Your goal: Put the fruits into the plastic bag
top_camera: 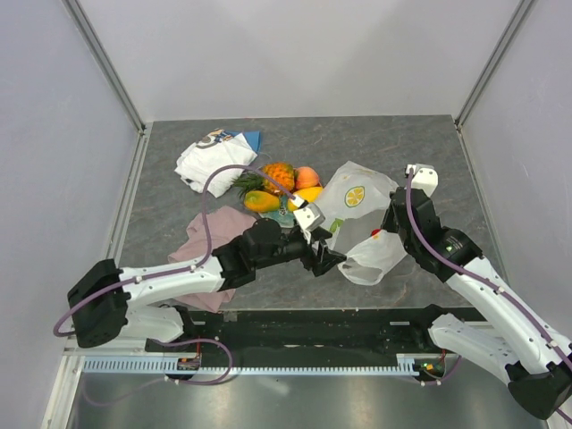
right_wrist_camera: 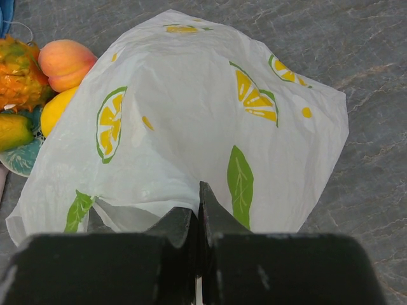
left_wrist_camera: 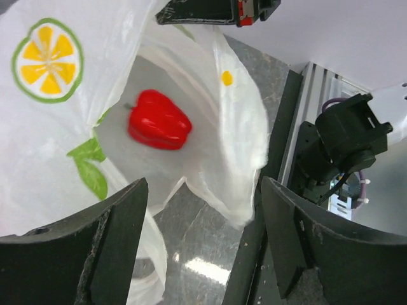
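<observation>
The plastic bag (top_camera: 357,210), white with lemon and leaf print, lies right of centre and fills the right wrist view (right_wrist_camera: 191,121). The red pepper (left_wrist_camera: 159,119) lies inside its open mouth and shows as a red speck from above (top_camera: 375,233). The pineapple (top_camera: 279,174), peach (top_camera: 307,176) and two mangoes (top_camera: 261,201) (top_camera: 309,192) sit together left of the bag. My left gripper (left_wrist_camera: 203,183) is open and empty at the bag's mouth (top_camera: 329,259). My right gripper (right_wrist_camera: 198,197) is shut on the bag's edge and holds it up (top_camera: 391,223).
The fruits rest on a teal plate (top_camera: 284,215). A white folded cloth (top_camera: 213,161) lies at the back left and a pink cloth (top_camera: 219,234) under my left arm. A black rail (top_camera: 313,322) runs along the table's near edge.
</observation>
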{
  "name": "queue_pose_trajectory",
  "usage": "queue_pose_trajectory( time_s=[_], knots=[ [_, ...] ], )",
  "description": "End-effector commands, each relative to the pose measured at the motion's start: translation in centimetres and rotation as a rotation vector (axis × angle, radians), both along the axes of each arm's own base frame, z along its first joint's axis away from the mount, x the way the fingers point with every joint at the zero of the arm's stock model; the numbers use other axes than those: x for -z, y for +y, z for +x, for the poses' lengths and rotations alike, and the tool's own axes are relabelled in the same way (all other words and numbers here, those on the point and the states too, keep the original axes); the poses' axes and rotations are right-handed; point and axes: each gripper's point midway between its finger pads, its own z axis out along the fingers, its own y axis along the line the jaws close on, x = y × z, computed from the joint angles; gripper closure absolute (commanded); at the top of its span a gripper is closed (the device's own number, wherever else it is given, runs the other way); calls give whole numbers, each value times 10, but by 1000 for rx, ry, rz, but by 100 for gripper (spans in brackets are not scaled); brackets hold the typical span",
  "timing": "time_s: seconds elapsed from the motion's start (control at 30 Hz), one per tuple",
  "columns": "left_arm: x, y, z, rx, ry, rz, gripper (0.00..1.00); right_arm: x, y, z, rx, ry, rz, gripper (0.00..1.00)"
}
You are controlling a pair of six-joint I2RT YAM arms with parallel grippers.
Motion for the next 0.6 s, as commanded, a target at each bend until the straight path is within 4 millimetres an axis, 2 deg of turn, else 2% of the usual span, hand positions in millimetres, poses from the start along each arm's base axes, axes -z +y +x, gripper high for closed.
queue_pose_trajectory(
  time_s=[0.0,0.1,0.17,0.2,0.23,0.27,0.3,0.33,0.4,0.43,0.57],
  knots=[
    [-1,36,21,-133,-54,58,20,-7,-6,1,35,-22,1,100],
    [4,63,46,-233,16,41,20,-7,-6,0,34,-20,3,100],
    [-4,87,67,-323,40,-2,20,-7,-6,0,30,-19,3,100],
    [1,99,75,-367,59,1,20,-8,-6,0,30,-20,4,100],
    [-3,120,92,-447,87,-31,20,-8,-7,0,33,-21,-1,100],
    [-1,132,100,-490,106,-41,19,-7,-7,-1,33,-19,1,100],
    [8,145,106,-524,133,-39,19,-8,-7,-1,33,-21,2,100],
    [10,169,122,-611,163,-65,19,-8,-7,-1,33,-22,4,100],
    [28,191,130,-675,209,-68,17,-7,-7,-1,31,-18,0,100],
    [33,208,140,-729,239,-89,16,-7,-6,-1,29,-18,4,100],
    [57,230,150,-748,355,-152,14,-6,-5,0,24,-15,-2,100]
  ],
)
